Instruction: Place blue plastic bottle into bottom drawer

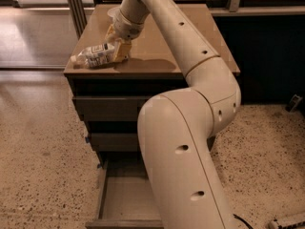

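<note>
The blue plastic bottle (pixel 95 55) lies on its side at the front left of the cabinet top (pixel 157 56), with its white cap pointing left. My gripper (pixel 116 44) reaches down from above and sits at the bottle's right end, right against it. The bottle rests on the cabinet top. The bottom drawer (pixel 125 198) is pulled open below, and the part of its grey inside that shows holds nothing. My arm covers the drawer's right side.
A white bowl (pixel 113 12) stands at the back of the cabinet top, partly behind my arm. Two shut drawers (pixel 107 106) sit above the open one. Speckled floor lies left and right of the cabinet. A dark wall runs behind it on the right.
</note>
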